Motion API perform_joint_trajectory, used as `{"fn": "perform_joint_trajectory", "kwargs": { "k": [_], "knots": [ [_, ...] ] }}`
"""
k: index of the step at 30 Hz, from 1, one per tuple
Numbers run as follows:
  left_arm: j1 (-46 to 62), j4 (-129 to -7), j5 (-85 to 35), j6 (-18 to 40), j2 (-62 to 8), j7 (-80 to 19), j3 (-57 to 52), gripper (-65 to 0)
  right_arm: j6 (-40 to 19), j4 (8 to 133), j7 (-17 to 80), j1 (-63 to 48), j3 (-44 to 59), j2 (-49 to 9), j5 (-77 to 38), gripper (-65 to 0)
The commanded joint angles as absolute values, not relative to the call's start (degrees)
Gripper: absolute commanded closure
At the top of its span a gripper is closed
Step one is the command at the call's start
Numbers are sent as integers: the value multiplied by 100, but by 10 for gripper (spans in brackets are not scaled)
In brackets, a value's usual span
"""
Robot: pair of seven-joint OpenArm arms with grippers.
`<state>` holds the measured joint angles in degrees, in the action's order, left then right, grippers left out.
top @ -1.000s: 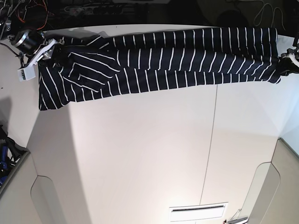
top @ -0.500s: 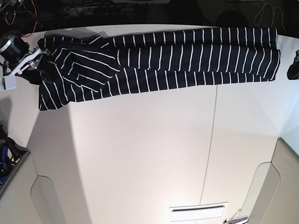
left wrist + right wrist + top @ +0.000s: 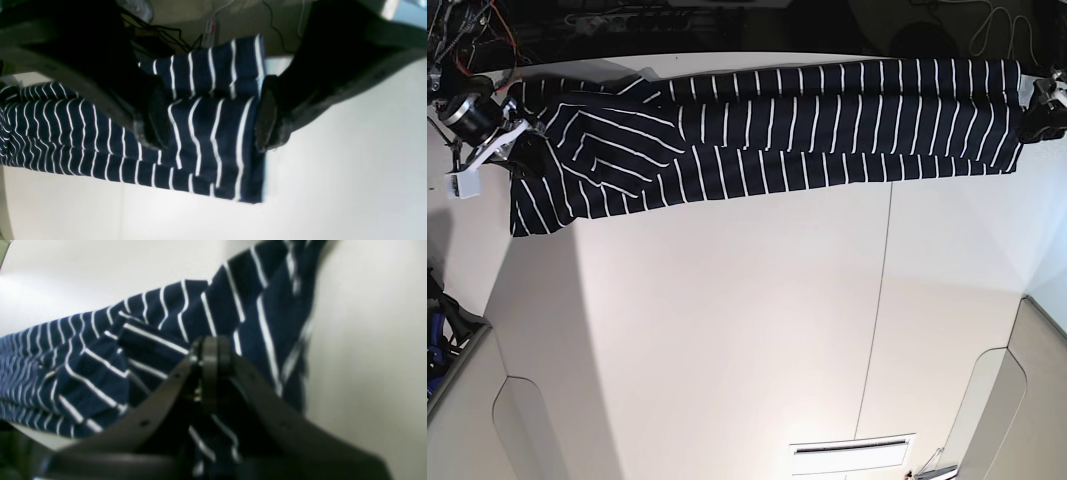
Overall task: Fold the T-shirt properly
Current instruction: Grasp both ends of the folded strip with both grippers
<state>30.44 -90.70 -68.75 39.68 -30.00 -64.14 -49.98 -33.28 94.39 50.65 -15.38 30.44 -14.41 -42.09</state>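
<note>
The T-shirt (image 3: 767,125), dark navy with thin white stripes, lies in a long folded band along the far edge of the white table (image 3: 727,330). My left gripper (image 3: 211,123) is open at the band's right end, its fingers (image 3: 267,120) standing either side of the hem. In the base view, this left gripper (image 3: 1034,108) sits partway down the right edge of the cloth. My right gripper (image 3: 210,348) is shut, fingertips together over the rumpled sleeve end of the T-shirt (image 3: 150,340), with no cloth visibly pinched. Seen from the base camera, the right gripper (image 3: 515,148) touches the shirt's left edge.
Cables and dark gear (image 3: 487,30) crowd the floor beyond the table's far edge. A thin seam (image 3: 882,300) runs down the tabletop. A white slotted plate (image 3: 852,455) lies near the front edge, and blue equipment (image 3: 437,330) stands off the left side.
Both grippers drew away from the shirt's ends, then came back to them. The left gripper's jaws have opened wide; the right gripper's have shut.
</note>
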Motion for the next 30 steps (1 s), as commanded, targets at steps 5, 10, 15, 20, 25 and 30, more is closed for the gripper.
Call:
{"fn": "perform_joint_trajectory", "kwargs": {
  "k": [5,10,15,20,25,30],
  "knots": [
    [3068,-9061,-6143,4000,-2985,-5756,-4775,-441,-3345,8910,4952,-1299,2998,-1511,-4298,0],
    [3065,-8746,-5876,4000,-2985,-5581,-4584,-441,-3345,8864,4952,-1288,2998,-1511,-4309,0],
    [3065,-8440,-5837,4000,-2987,-5398,-4521,-441,-3345,8864,4952,-1284,2998,-1511,-4462,0],
    [3065,-8318,-5795,4000,-2985,-5376,-4480,-441,-3345,8864,4954,-1275,2998,-1509,-4477,0],
    [3065,-8318,-5795,4000,-2985,-5378,-4073,-441,-3345,8864,4958,-1273,2998,-1509,-4639,0],
    [3063,-8318,-5795,4000,-2985,-5306,-3518,-440,-3345,8864,5054,-1273,2998,-1511,-4648,0]
  ]
}}
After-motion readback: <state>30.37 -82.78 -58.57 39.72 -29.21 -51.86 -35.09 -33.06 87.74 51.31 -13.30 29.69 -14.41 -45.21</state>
